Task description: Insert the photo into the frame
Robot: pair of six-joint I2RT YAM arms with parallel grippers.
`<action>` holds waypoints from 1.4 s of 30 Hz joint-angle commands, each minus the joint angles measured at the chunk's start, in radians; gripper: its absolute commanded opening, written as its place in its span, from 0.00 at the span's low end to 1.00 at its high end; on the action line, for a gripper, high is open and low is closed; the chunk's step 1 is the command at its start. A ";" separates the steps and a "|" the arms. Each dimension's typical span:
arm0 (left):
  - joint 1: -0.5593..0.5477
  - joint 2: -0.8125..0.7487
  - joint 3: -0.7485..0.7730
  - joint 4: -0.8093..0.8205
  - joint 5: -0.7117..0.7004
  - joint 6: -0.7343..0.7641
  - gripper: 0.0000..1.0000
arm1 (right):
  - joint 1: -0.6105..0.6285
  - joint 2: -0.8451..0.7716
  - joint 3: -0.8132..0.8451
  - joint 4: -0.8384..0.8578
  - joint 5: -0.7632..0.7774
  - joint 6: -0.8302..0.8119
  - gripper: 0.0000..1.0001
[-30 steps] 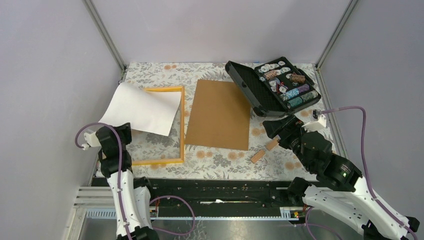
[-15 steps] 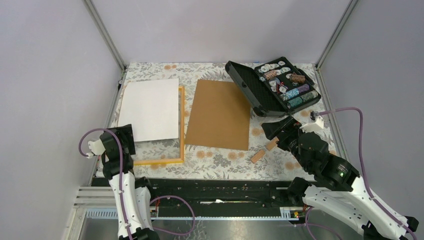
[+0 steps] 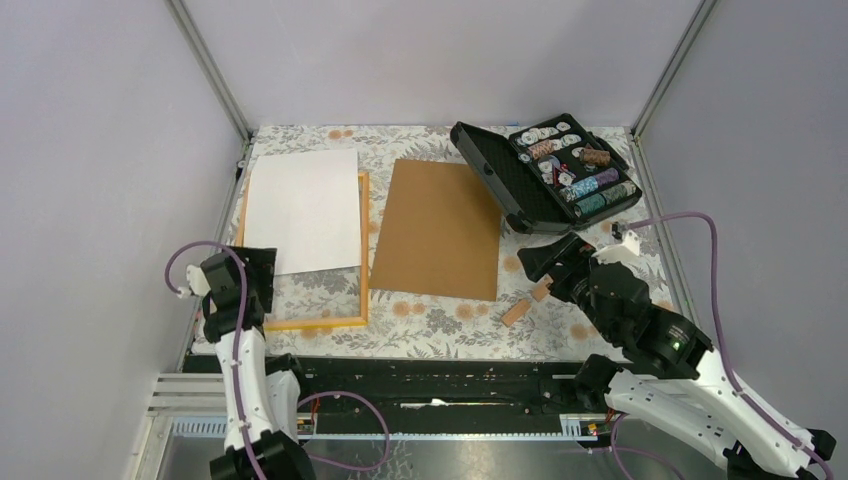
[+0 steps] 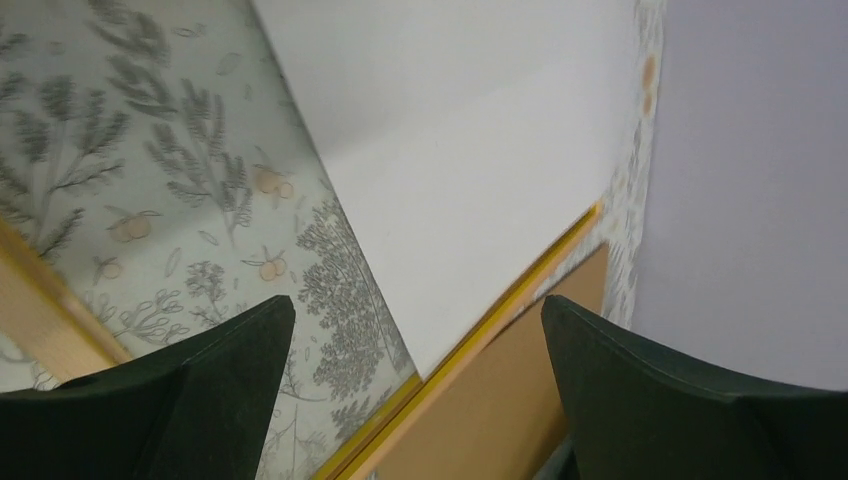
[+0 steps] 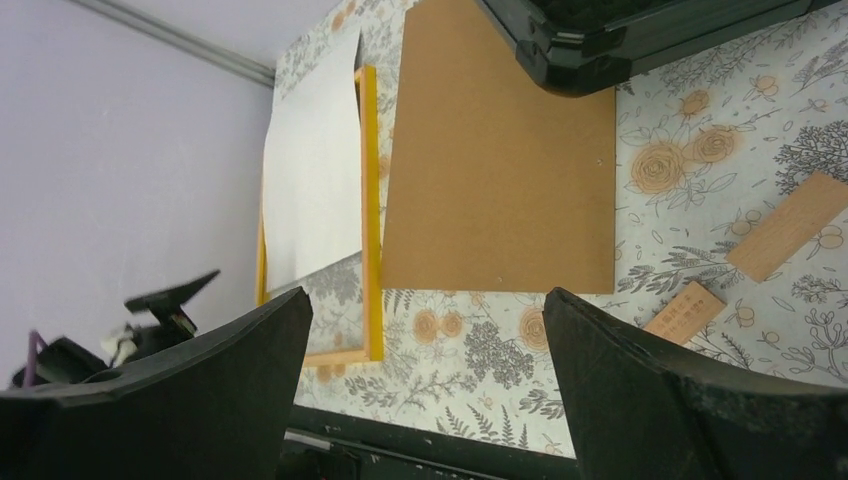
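Lying white side up at the far left corner of the counter [image 3: 440, 320], the photo [image 3: 302, 210] covers the far part of the frame [image 3: 315, 323] and runs over its far rail, so it is on the frame rather than seated in it. Its long axis runs near to far, almost in line with the frame's long rails but slightly skewed. The right rail shows just beside its right edge, and about the near third of the frame is uncovered.

The left pincer [image 3: 258, 268] is at the photo's near left corner, with the sheet beyond it toward the far edge. Its jaws are spread wide and hold nothing. That arm rises from the near left edge, its wrist aimed to the right.

The right pincer [image 3: 538, 262] is also wide open and empty, and is well apart, beyond the brown board [image 3: 438, 230]. The left arm is therefore the nearer one, and the sheet probably needs drawing toward the near edge and squaring.
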 commanded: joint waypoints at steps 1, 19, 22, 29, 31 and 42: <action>0.001 0.092 0.037 0.259 0.290 0.252 0.99 | 0.007 0.058 -0.021 0.117 -0.138 -0.174 0.97; -0.446 0.389 0.435 0.135 0.277 0.662 0.99 | 0.006 0.808 0.173 0.572 -0.577 -0.354 1.00; -0.475 0.331 0.451 0.136 0.280 0.687 0.99 | 0.007 0.932 0.235 0.669 -0.565 -0.319 1.00; -0.694 0.239 0.490 0.110 0.130 0.812 0.99 | 0.005 1.224 0.460 0.822 -0.441 -0.232 1.00; -0.786 0.225 0.504 0.102 0.014 0.859 0.99 | 0.004 1.331 0.558 0.811 -0.387 -0.210 1.00; -1.077 0.011 0.433 0.048 -0.773 0.809 0.99 | -0.008 1.761 1.056 0.734 -0.250 -0.160 0.96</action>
